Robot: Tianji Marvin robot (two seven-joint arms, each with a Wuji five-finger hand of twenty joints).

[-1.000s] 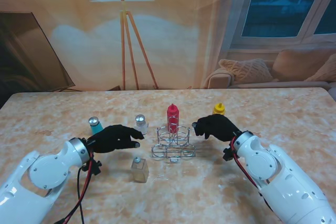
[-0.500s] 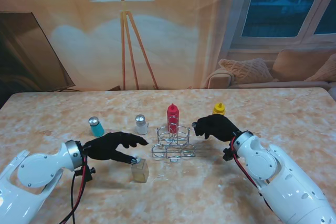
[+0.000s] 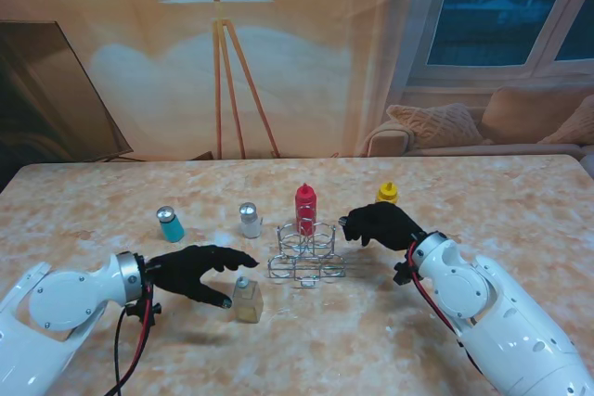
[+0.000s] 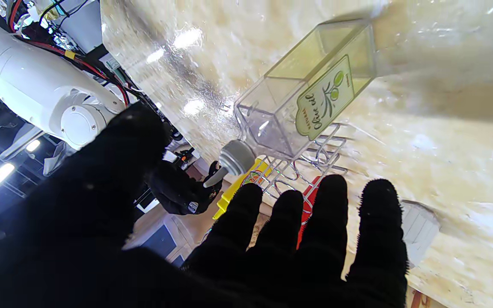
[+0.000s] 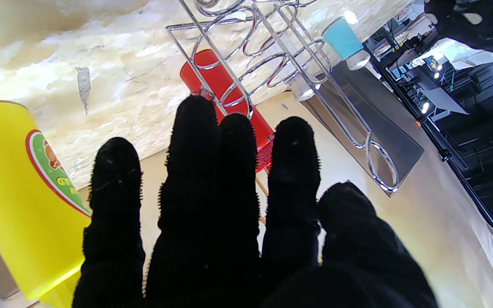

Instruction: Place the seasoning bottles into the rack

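While spread wide and holding nothing, left hand (image 3: 193, 269) just beside olive oil bottle (image 3: 246, 300), upright near the rack (image 3: 307, 254), nearer to me. Right hand (image 3: 379, 223) loosely extended, empty, beside yellow bottle (image 3: 387, 194). Risk: thumb clipping the square bottle, tipping or shoving it away. 1 red bottle (image 3: 305, 208) at rack's far side.

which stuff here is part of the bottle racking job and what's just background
For the job: wire rack, olive oil bottle, red bottle, yellow bottle, teal shaker, white shaker, left hand, right hand.

Just around: floor lamp, sofa, window.
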